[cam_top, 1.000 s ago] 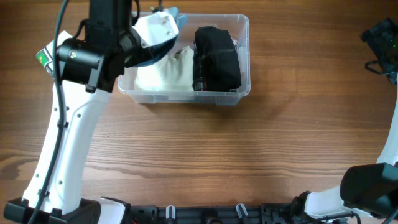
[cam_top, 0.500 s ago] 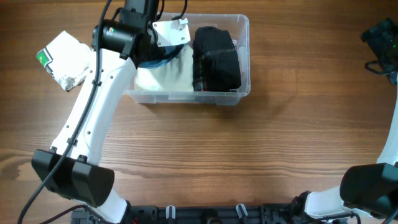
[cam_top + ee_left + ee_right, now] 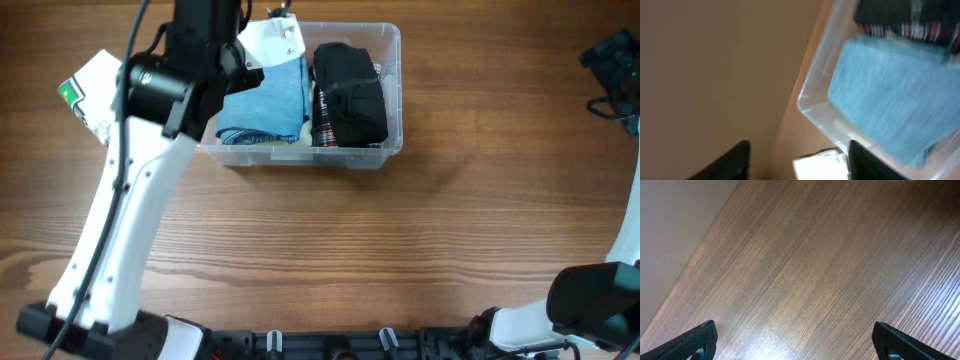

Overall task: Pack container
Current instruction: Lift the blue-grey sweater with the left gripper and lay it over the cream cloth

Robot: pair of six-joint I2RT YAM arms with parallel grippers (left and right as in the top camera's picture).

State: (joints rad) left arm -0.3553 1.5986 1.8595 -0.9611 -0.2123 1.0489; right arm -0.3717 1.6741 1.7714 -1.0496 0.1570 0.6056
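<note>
The clear container (image 3: 393, 90) stands at the back of the table, left of centre. Inside lie a folded blue cloth (image 3: 268, 95) on the left and a black garment with a plaid edge (image 3: 350, 90) on the right. My left arm (image 3: 190, 75) reaches over the container's left end. In the blurred left wrist view, my left gripper (image 3: 800, 162) is open and holds nothing, above the container's corner (image 3: 807, 100) and the blue cloth (image 3: 890, 100). Over bare wood, my right gripper (image 3: 795, 340) stands wide open and empty.
A white packet with a green label (image 3: 90, 95) lies on the table left of the container and shows between the left fingers as a white patch (image 3: 820, 165). The right gripper (image 3: 612, 62) sits at the far right edge.
The left gripper has opened and let go of the blue cloth, which now lies spread over the white cloth in the container. The left arm has shifted. The right arm is still.
</note>
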